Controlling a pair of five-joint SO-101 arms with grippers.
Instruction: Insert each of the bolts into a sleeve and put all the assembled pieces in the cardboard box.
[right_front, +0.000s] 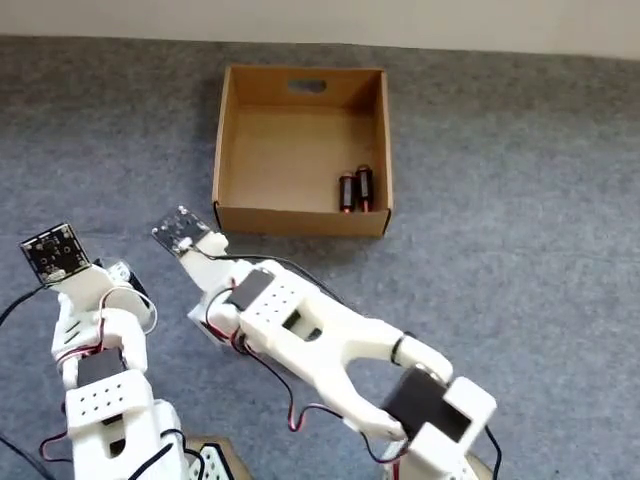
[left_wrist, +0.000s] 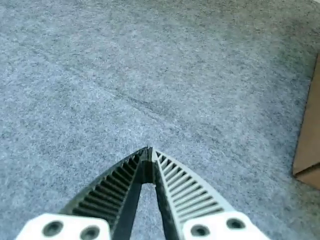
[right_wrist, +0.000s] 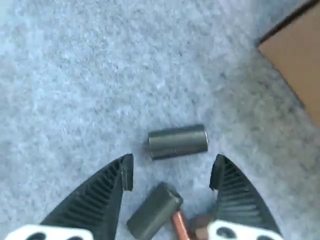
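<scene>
Fuzzy, matt grey cloth covers the table. The cardboard box is plain brown paperboard, dull all over. One sleeve shows smooth dark metal with a soft sheen, and so does the second sleeve. The bolt gleams coppery. The left gripper and right gripper have ribbed matt black fingers on smooth white plastic.

robotics workbench, grey felt-covered table, two white arms, pale wall behind

Beneath my work the tabletop wears a grey, felt-like covering, evenly flecked; a pale band runs along its far edge, right across the high view
</scene>
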